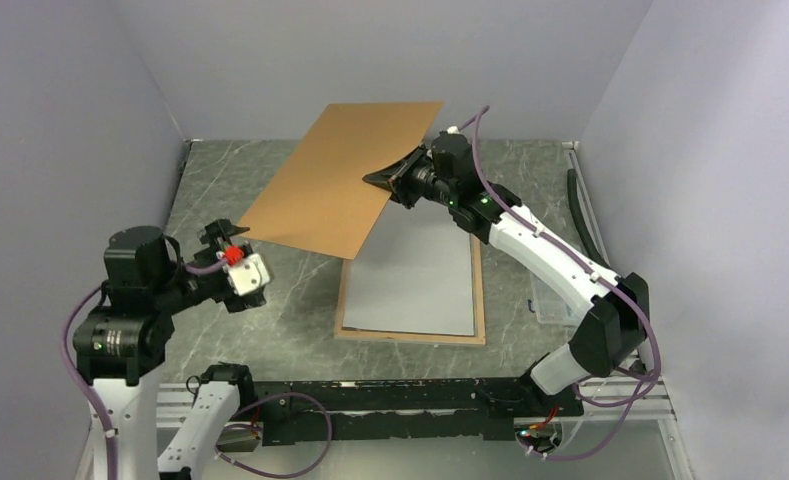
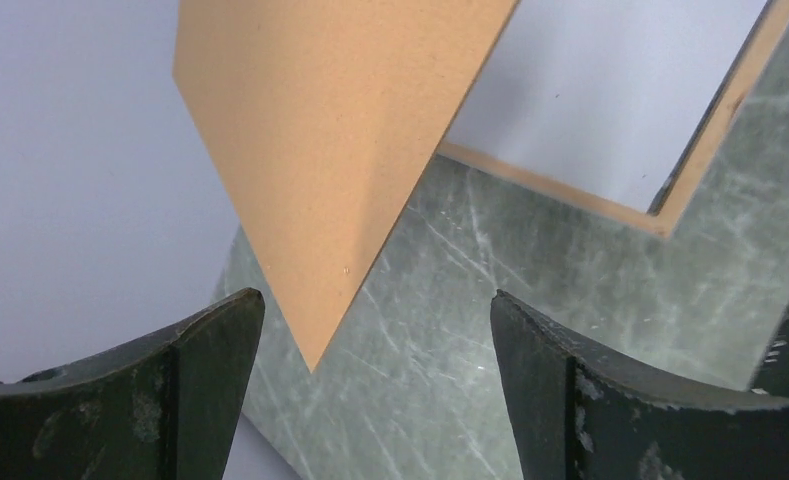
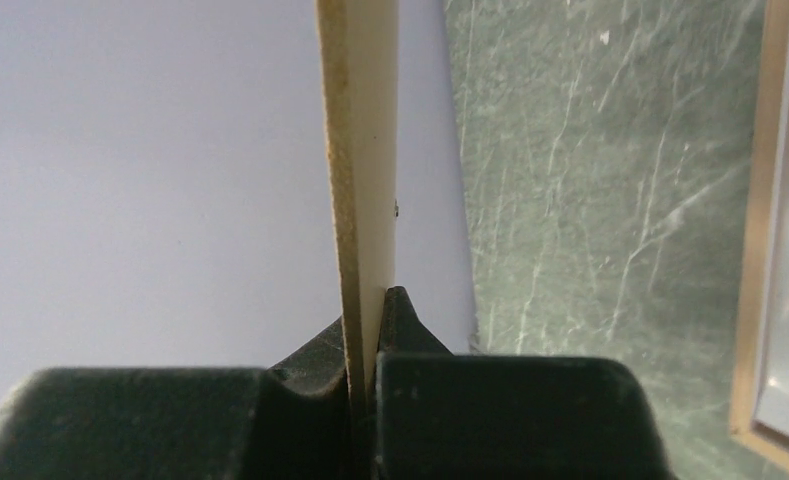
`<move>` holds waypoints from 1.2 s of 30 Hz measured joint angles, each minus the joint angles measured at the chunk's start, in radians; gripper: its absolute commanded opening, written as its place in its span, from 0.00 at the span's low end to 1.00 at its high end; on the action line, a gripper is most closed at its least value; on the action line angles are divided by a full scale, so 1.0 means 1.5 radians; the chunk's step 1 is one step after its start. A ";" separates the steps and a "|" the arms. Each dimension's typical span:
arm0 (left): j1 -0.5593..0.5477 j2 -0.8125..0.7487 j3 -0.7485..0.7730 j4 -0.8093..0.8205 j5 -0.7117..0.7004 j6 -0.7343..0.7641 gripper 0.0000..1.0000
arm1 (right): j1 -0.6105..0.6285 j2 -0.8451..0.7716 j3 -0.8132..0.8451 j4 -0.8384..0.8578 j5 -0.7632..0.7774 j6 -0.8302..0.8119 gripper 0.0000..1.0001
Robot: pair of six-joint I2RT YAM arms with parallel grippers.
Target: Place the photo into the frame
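Nearest us, to the near left of the frame (image 1: 410, 336), our left gripper (image 2: 375, 300) hangs with its fingers spread wide and nothing between them. The low corner of the brown backing board (image 1: 340, 180) points down into the gap but touches neither pad.

The frame lies flat on the table (image 1: 270, 320) with its pale wood side up and a grey panel (image 1: 415, 275) inside it. The opening looks bare. We cannot find the photo in any view, so we cannot say where it lies.

Above the frame's far left corner the backing board is tilted in the air, overhanging that corner and sloping down to the frame's left. Just beyond the frame's far edge, our right gripper (image 3: 370, 310) is clenched on the board's thin edge, pinching it squarely between the pads.

We judge the step to be passing the board between our grippers to turn it for placing into the frame. One narrow pinch is carrying a wide sheet, so we should move slowly to keep it from twisting or slipping. We should pass it to the left gripper, then bring it over the frame and keep the low corner from dragging across the panel. Laying it flat into the frame would be best. The left gripper can take the board by the low corner.
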 measured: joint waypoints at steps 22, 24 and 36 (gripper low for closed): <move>0.000 -0.047 -0.216 0.293 0.100 0.274 0.11 | 0.087 -0.040 -0.055 0.080 0.054 0.161 0.17; 0.000 -0.050 -0.224 0.322 0.100 0.284 0.03 | 0.086 -0.040 -0.057 0.084 0.056 0.161 0.39; 0.000 -0.089 -0.301 0.393 0.103 0.276 0.03 | 0.051 -0.135 -0.130 0.093 -0.070 0.016 0.99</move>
